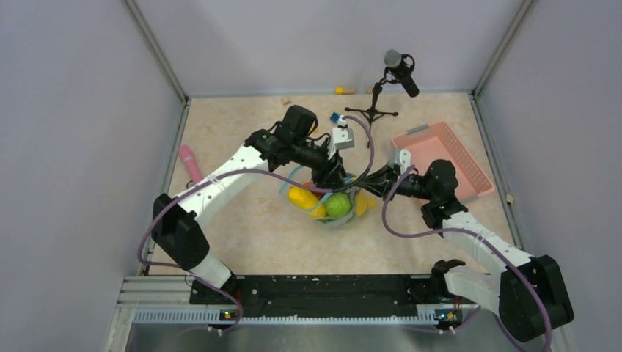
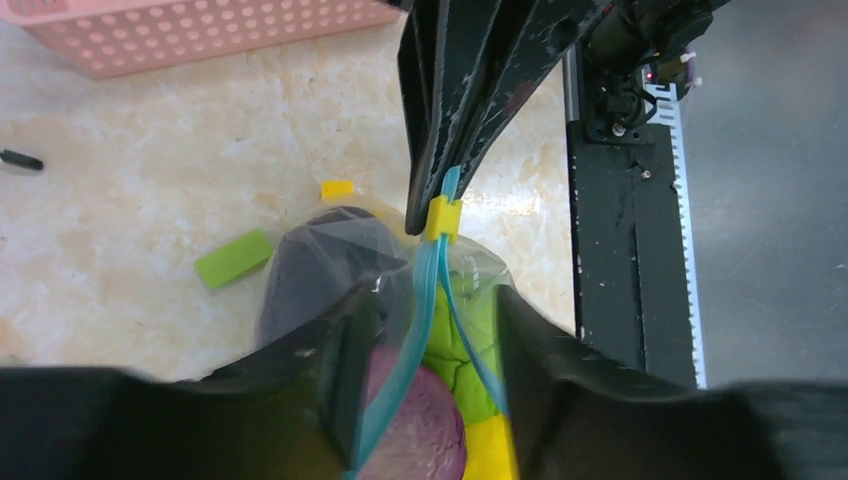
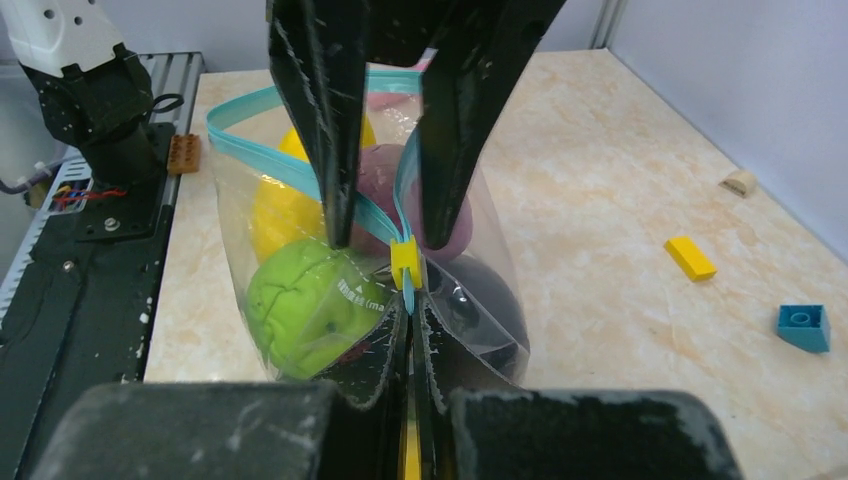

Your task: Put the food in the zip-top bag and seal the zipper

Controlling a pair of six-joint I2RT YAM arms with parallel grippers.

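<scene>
Seen from above, the left arm (image 1: 220,183) rises from its base, bends at the elbow and reaches right. Its left gripper (image 1: 335,176) angles down onto the clear, crinkly plastic zip-top bag (image 1: 330,220), which lies mid-counter (image 1: 249,235). The right arm (image 1: 477,238) folds back leftward and puts the right gripper (image 1: 364,185) at the bag's right end. One pink perforated plastic basket (image 1: 444,154) sits to the right of the bag.

In the left wrist view, the left gripper's two fingers stand apart, straddling the two thin teal strips of the zipper (image 2: 425,300) without clamping them. Beyond them, the right gripper is pinched flat on the zipper beside a small yellow slider (image 2: 443,218). One flat green block (image 2: 233,258) lies near the bag.

In the right wrist view, the right gripper is fully closed on the teal strip just under the slider. Four foods show inside the bag: a smooth yellow lemon (image 3: 285,205), a leafy green cabbage (image 3: 300,305), a magenta round piece (image 3: 385,188) and a glossy dark eggplant (image 3: 485,300). One yellow block (image 3: 690,258) and one blue block (image 3: 803,328) lie well apart from the bag.
</scene>
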